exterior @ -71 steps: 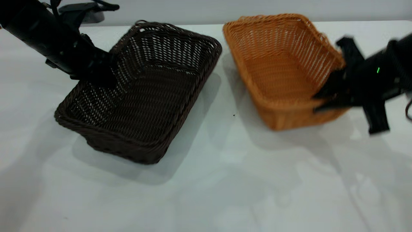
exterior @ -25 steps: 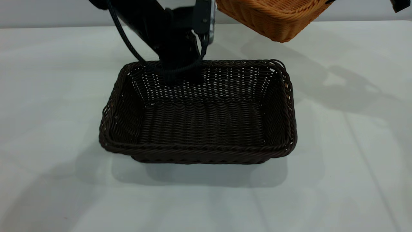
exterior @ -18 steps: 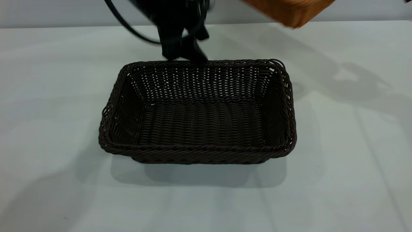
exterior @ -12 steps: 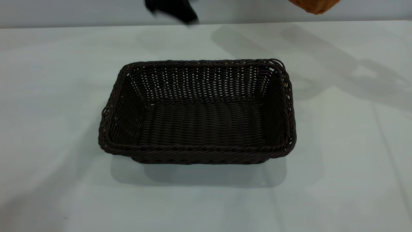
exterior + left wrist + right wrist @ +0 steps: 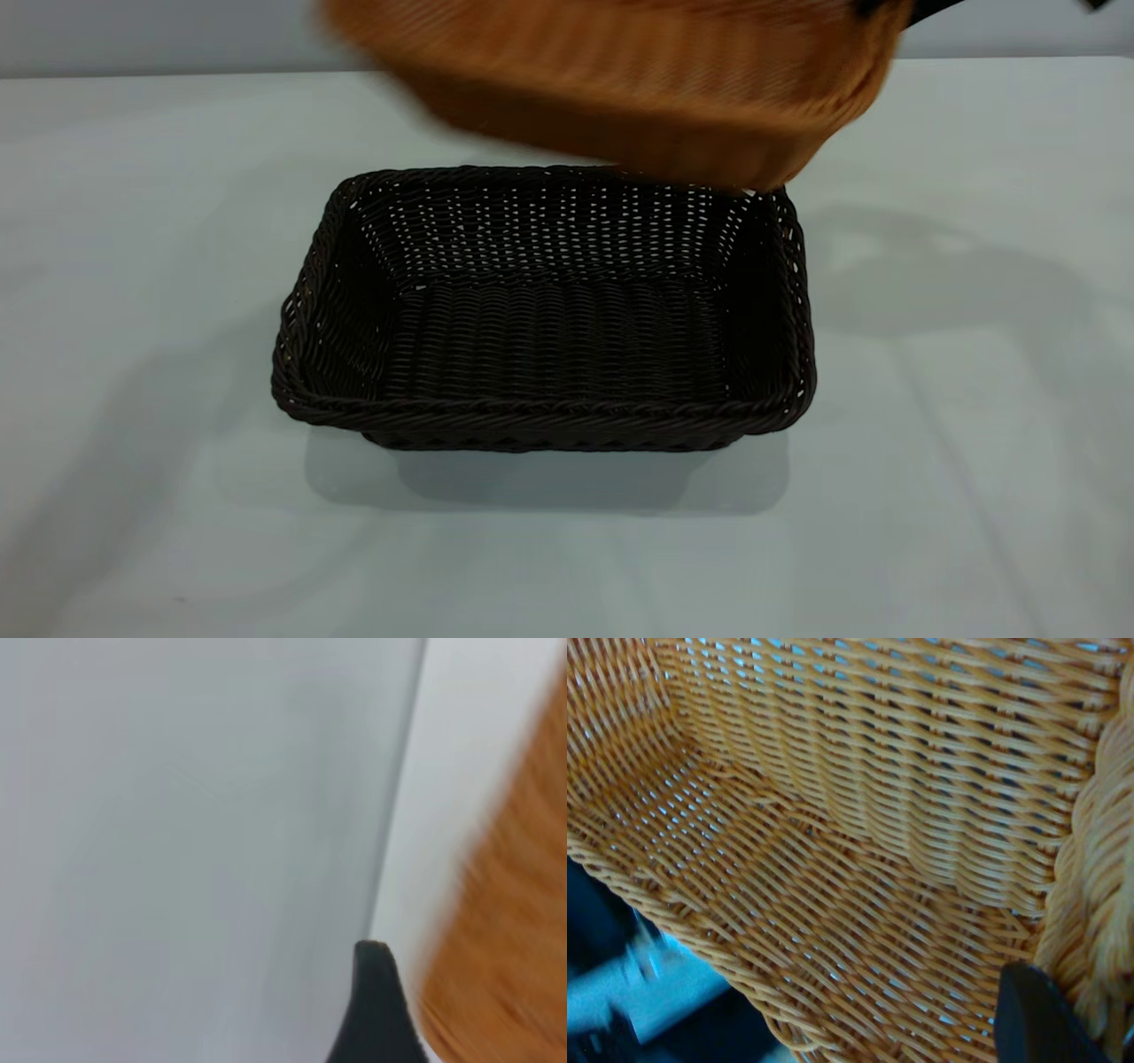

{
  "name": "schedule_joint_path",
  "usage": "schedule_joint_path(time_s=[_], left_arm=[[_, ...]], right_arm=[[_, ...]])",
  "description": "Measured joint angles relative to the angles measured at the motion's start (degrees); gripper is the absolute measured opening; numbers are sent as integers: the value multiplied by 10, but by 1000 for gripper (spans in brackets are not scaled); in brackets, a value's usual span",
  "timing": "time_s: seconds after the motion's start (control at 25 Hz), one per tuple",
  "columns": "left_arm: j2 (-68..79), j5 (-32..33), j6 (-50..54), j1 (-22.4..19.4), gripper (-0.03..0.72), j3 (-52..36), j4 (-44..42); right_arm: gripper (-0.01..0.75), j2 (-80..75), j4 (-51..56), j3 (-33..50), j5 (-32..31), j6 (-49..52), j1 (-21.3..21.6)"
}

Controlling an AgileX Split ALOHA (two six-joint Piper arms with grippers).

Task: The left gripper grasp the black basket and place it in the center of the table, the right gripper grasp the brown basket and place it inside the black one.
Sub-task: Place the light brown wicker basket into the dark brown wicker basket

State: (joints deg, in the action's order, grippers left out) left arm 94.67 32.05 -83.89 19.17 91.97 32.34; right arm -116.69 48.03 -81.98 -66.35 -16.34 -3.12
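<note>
White and faintly grey, the table [image 5: 957, 461] is filling nearly the whole exterior frame, with a pale wall running along the top edge. At the middle of the frame the black basket [image 5: 540, 354] is sitting flat on the table, its long sides lying across the frame and its open top facing up. Above it, across the upper middle of the frame, the brown basket [image 5: 620, 84] is hanging in the air, blurred, its lower right corner overlapping the black basket's far right rim in this view. The right gripper [image 5: 1045, 1019] is gripping the brown basket at its braided rim; in the right wrist view one dark finger is showing at the lower right, inside that rim. In the left wrist view, one finger of the left gripper [image 5: 376, 1010] is showing at the bottom edge beside an orange blur; whether its claw is wide or narrow cannot be told.
</note>
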Motion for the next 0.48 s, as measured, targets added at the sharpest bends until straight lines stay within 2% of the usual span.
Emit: schedule_joint_path(time_s=[0.2,0.48], left_arm=[[-28,0,23,-1,475,0,0],[-32,4,37,-1,475,0,0]], right_arm=[[78,-21,-30,-2,-12,-8,-56],[81,-69,-57,-4,-11,-8,-77]])
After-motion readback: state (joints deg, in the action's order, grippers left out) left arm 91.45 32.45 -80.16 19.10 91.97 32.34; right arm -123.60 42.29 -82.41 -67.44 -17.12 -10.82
